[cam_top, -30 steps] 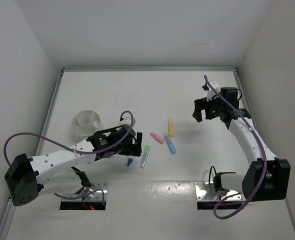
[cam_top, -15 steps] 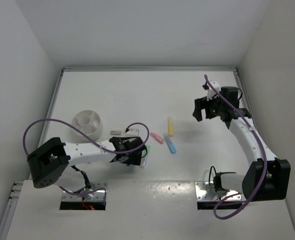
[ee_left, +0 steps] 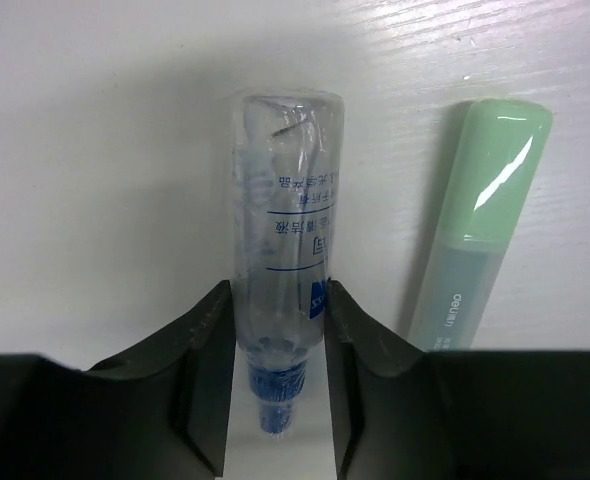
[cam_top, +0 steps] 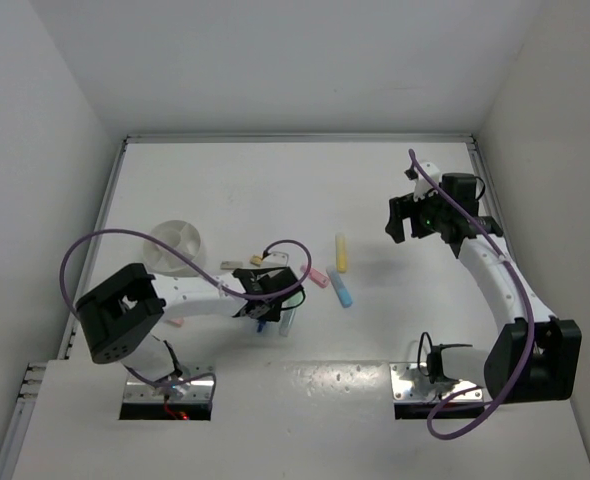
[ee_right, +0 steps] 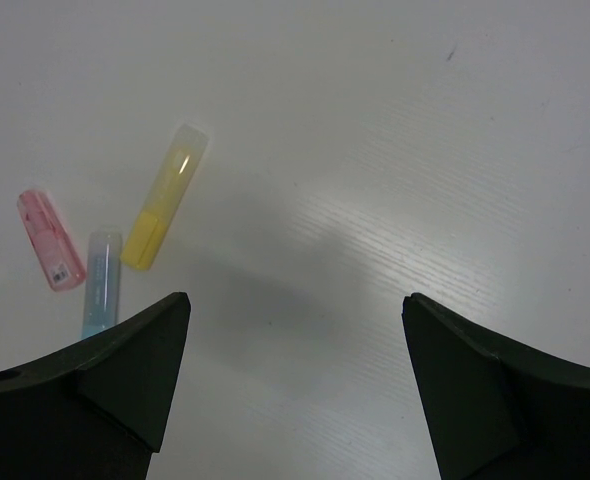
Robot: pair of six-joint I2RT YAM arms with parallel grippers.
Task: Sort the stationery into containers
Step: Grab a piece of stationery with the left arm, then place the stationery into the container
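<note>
The clear blue-tipped pen (ee_left: 280, 250) lay on the table (ee_left: 95, 150), clenched at its sides by the left gripper (ee_left: 280, 300). The green marker (ee_left: 475, 230) lay just beside it at 3 o'clock, not touching. From above, the white bowl (cam_top: 175, 228) sat at 10 o'clock, near the table's left edge. The right gripper (ee_right: 293, 310) hung spread wide above the white tabletop.

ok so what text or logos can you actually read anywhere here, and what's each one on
"deli": brand mark low on the barrel of the green marker, left wrist view.
Blue printed characters on the clear blue-tipped pen: they look Chinese, but are too distorted to read.
Pink marker: any print is too small to read.
No other text is legible.
</note>
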